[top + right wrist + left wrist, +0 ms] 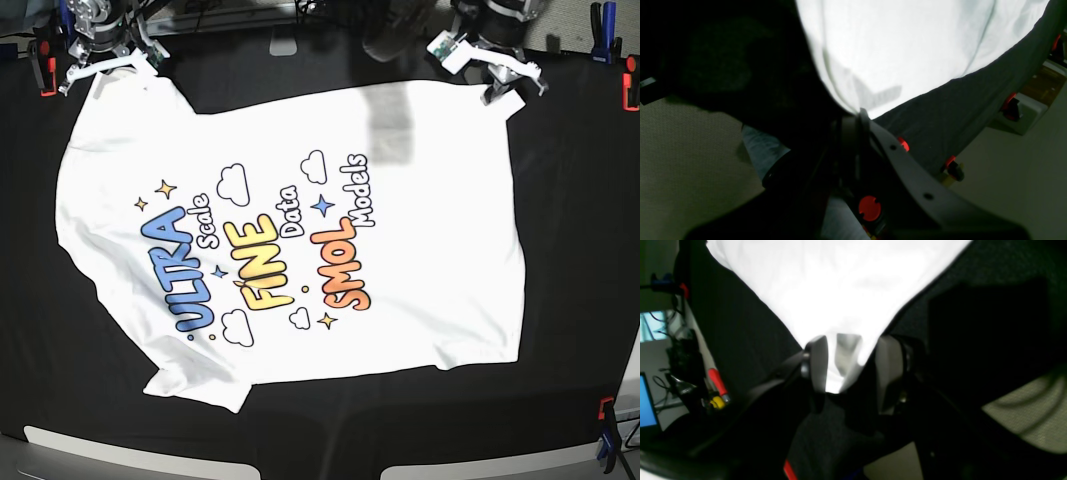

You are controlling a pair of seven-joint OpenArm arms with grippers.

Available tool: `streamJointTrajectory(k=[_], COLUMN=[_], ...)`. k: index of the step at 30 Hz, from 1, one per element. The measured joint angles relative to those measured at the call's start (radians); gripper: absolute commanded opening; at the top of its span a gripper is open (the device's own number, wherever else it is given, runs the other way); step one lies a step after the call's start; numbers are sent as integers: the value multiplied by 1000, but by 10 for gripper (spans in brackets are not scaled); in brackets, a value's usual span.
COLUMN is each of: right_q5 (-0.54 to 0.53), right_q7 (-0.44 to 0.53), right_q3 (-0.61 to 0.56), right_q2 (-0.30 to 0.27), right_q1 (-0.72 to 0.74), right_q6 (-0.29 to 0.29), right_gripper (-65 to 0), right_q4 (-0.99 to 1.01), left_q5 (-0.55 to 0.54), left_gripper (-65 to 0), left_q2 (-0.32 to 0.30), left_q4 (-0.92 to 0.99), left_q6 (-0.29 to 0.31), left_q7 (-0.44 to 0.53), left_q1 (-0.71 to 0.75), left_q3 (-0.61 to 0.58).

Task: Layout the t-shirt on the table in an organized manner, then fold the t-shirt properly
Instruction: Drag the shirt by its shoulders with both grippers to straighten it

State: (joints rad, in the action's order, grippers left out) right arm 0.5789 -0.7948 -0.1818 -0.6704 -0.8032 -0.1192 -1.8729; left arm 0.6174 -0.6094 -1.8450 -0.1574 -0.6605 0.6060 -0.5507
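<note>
**T-shirt spread print-up, both end effectors at its far corners**

In the base view we see the t-shirt (290, 240) lying flat on the table (580, 250), print facing up, slightly skewed. Only this view shows the lettering, clouds and stars; in both wrist views the cloth is plain, overexposed white.

The left end effector (505, 85) sits at about 1 o'clock from the shirt's centre, at the far corner of the cloth. The left wrist view shows what the base view cannot: its fingers (818, 361) stand apart with a point of the t-shirt (840, 290) bunched between them, the cloth fanning away toward 12 o'clock. We cannot tell how firmly the cloth is pinched.

The right end effector (100, 65) sits at about 10 o'clock, at the far sleeve corner. In the right wrist view the right end effector (858, 115) is together, jaws clamped on the very edge of the t-shirt (907, 50), which spreads toward 12 o'clock over the table (940, 116).

Orange clamps (1007, 100) line the table edge.
</note>
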Motion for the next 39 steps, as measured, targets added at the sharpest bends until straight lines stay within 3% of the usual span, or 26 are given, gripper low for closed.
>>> streamJointTrajectory(k=[3,8,12,17,21,30,35,39], right_q5=[0,0,-4,4,14,16,16,82], right_q7=[0,-7,-11,-46,-60,-64,-84,-97], right_q3=[0,0,0,0,0,0,0,0], right_q2=[0,0,0,0,-23,-98,-111,-111], right_q1=[0,0,-1,-8,-45,-169,-238,-290], right_q6=[0,5,49,108,143,169,169,174], right_gripper=[-650,-650,-650,-650,-650,-650,-650,-650], right_q4=[0,0,0,0,-4,-145,-200,-212], left_q5=[-77,-114,-113,-33,47,120,120,148], left_gripper=[-452,-650,-650,-650,-650,-650,-650,-650], left_q2=[0,0,3,3,2,0,0,0], left_q4=[16,35,32,32,31,-103,-146,-146], left_q6=[-8,-6,-7,-6,-5,1,1,1], left_q7=[2,5,-34,-173,-190,-214,-231,-239], left_q1=[-48,-70,-66,-66,-27,120,153,166], left_q3=[0,0,0,0,0,1,0,0])
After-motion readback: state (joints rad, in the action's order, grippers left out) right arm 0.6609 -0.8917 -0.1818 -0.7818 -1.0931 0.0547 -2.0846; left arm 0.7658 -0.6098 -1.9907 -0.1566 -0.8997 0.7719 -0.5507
